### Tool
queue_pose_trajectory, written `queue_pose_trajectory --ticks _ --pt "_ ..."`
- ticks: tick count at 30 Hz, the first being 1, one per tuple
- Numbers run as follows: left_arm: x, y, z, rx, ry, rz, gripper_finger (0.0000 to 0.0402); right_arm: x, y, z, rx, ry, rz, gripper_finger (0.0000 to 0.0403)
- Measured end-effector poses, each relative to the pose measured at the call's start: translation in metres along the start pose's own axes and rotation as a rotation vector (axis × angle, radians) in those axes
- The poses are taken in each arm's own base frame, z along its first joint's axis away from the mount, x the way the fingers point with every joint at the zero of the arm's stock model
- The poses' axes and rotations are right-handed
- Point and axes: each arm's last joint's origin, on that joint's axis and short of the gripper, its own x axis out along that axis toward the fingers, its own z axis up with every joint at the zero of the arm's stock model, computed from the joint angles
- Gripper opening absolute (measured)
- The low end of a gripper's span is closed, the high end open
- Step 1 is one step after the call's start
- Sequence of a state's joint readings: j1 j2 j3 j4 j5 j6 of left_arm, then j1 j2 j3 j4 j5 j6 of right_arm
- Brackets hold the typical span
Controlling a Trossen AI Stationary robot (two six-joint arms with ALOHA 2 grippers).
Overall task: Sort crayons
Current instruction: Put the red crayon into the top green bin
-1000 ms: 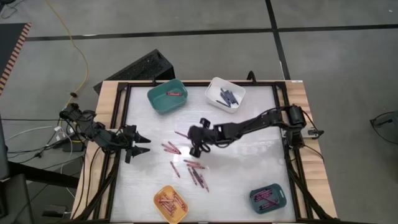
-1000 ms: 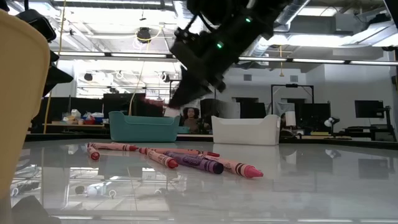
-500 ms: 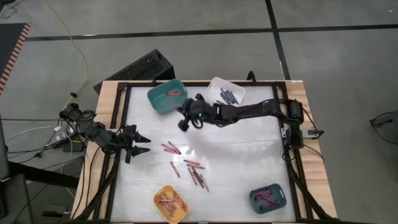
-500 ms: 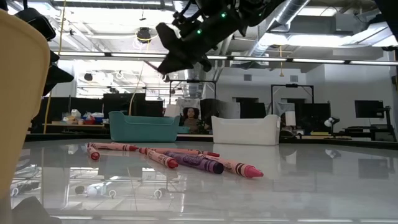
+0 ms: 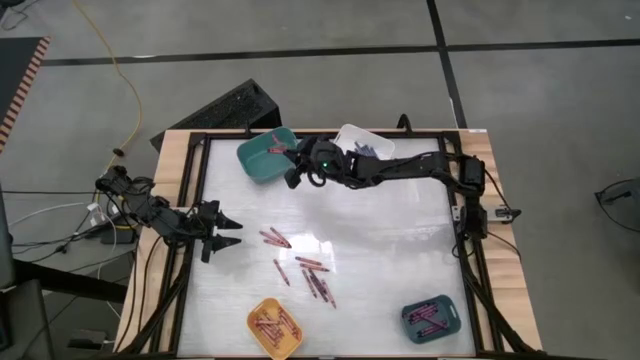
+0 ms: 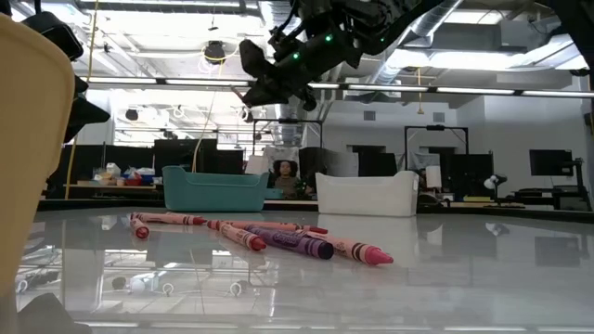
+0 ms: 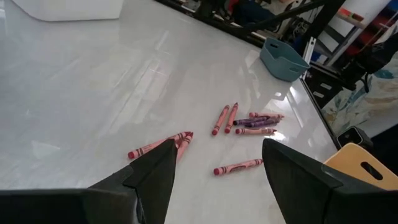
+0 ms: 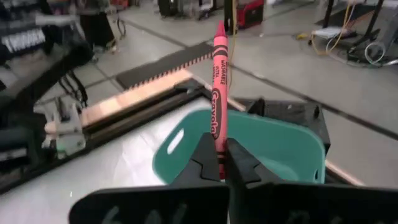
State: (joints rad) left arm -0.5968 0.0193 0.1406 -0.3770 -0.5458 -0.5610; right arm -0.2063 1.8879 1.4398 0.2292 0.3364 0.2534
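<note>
The right pincer (image 5: 293, 176) is clamped on a red crayon (image 8: 219, 81), holding it above the teal bin (image 5: 262, 160) at about 11 o'clock on the tabletop (image 5: 400, 240). The left pincer (image 5: 228, 234) waits at 9 o'clock, fingers apart. More loose crayons (image 5: 312, 276) lie scattered near the centre, towards 6 o'clock

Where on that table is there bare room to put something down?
The table's right half, between the white bin and the small teal bin, is bare. Loose crayons crowd the middle-left, above the yellow bin. The right gripper hangs by the big teal bin.
</note>
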Motion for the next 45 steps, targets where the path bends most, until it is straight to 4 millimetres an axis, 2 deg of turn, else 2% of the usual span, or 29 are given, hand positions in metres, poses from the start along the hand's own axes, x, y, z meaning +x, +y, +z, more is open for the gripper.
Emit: queue_pose_trajectory --ticks 6,12,19,25,38,45 --pt "0.0 0.0 0.0 -0.002 0.005 -0.01 0.0228 0.017 -0.002 -0.016 -0.052 0.06 0.018 0.0001" --pt "0.0 -0.001 -0.001 -0.006 0.017 -0.021 0.0228 0.03 0.002 -0.007 -0.1 0.057 0.019 0.0001" --pt "0.0 0.0 -0.001 0.006 0.024 -0.016 0.0228 0.054 -0.003 -0.011 -0.15 0.178 -0.024 0.0001" --pt "0.0 0.0 -0.002 0.002 0.033 -0.023 0.0228 0.071 -0.013 -0.03 -0.113 0.279 -0.075 0.0001" --pt "0.0 0.0 -0.002 0.003 0.037 -0.023 0.0228 0.071 -0.033 -0.037 -0.065 0.388 -0.176 0.0002" --pt "0.0 0.0 -0.002 0.001 0.036 -0.021 0.0228 0.071 -0.037 -0.037 -0.063 0.391 -0.184 0.0039"
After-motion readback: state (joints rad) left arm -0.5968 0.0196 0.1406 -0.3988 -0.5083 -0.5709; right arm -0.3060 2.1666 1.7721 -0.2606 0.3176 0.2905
